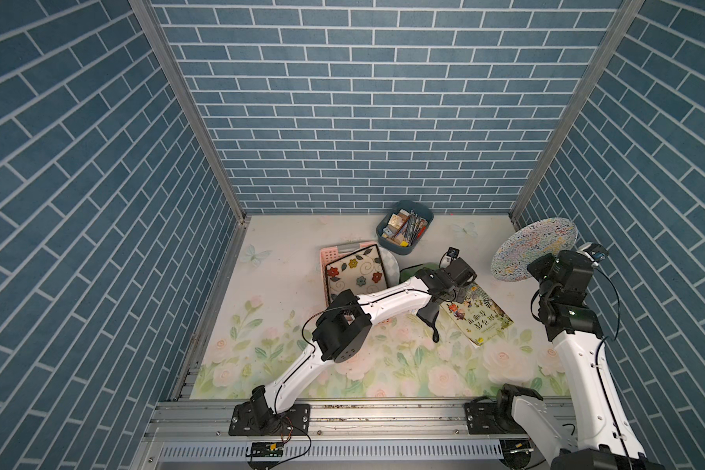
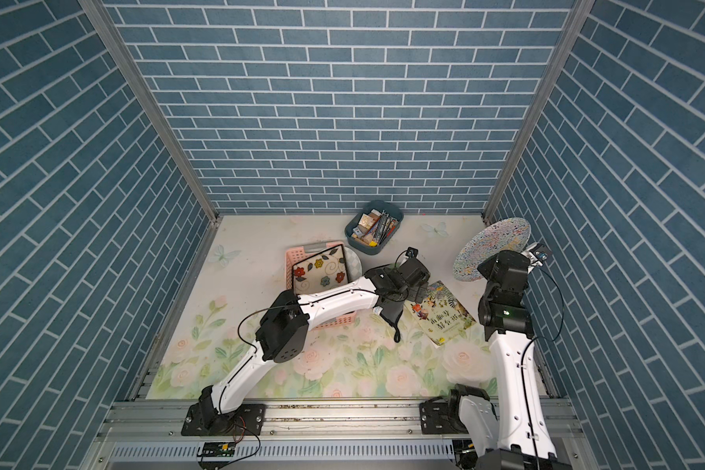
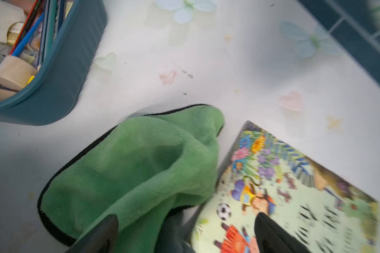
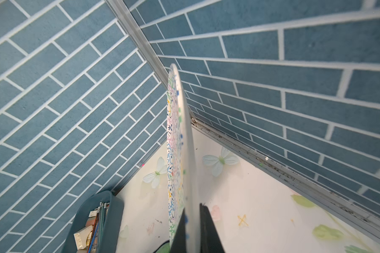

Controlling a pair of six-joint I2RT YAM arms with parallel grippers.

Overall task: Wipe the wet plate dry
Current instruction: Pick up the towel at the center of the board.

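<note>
Risk sits with your left claw (image 3: pixel 187 215): spread wide over the green cloth (image 3: pixel 140 164), one finger above the book (image 3: pixel 294 197), it could pinch both. Your right claw (image 4: pixel 193 210) clamps the plate (image 1: pixel 534 248) by its rim, aloft.

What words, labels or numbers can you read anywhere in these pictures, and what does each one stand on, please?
On the book: two rows of large dark Chinese characters on the cover, too small in both top views and too blurred in the left wrist view to read.
On the plate: coloured squiggles only, no text.
In the bin: nothing on its contents can be read.
No other text is visible.
</note>
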